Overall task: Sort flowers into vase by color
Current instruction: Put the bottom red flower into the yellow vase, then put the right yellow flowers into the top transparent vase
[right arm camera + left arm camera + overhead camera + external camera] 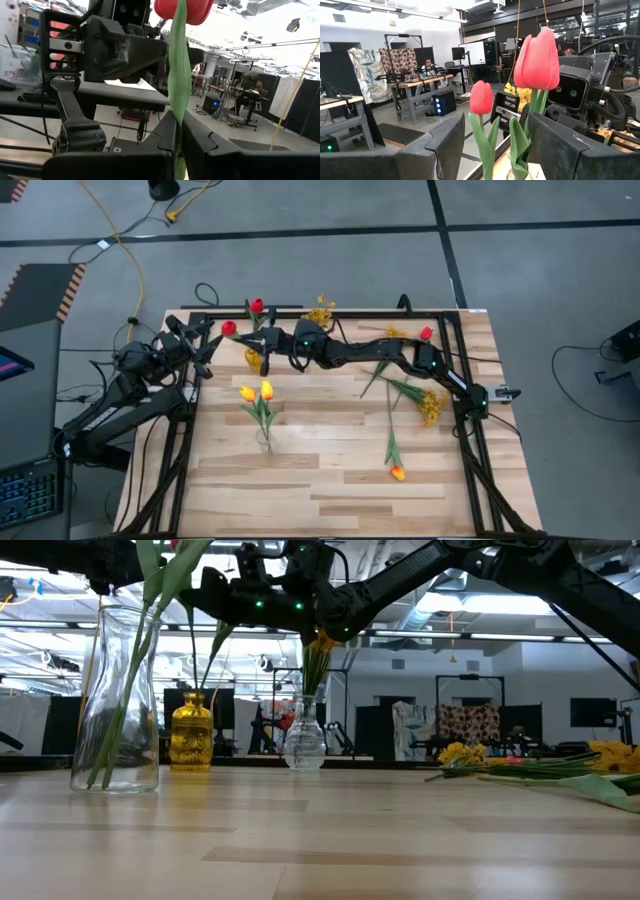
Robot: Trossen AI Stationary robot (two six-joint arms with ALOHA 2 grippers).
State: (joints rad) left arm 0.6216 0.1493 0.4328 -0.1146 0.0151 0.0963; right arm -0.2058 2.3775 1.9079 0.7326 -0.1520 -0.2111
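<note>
Holding a red tulip (pixel 178 9) by its green stem, the right gripper (pixel 178 131) has its fingers nearly closed on it, upper centre of the high view by the far vases. Judgement: keep the stem upright over the vase mouth, let go only once it's well in. Left gripper (pixel 495 145) sits apart-fingered, empty, upper left beside two red tulips (pixel 537 52). Loose flowers (pixel 395 395) lie right of centre. No readable writing or brands.

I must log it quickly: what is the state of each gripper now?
Left gripper: open, holding nothing, near the red tulips.
Right gripper: closed on a red tulip's stem.
</note>
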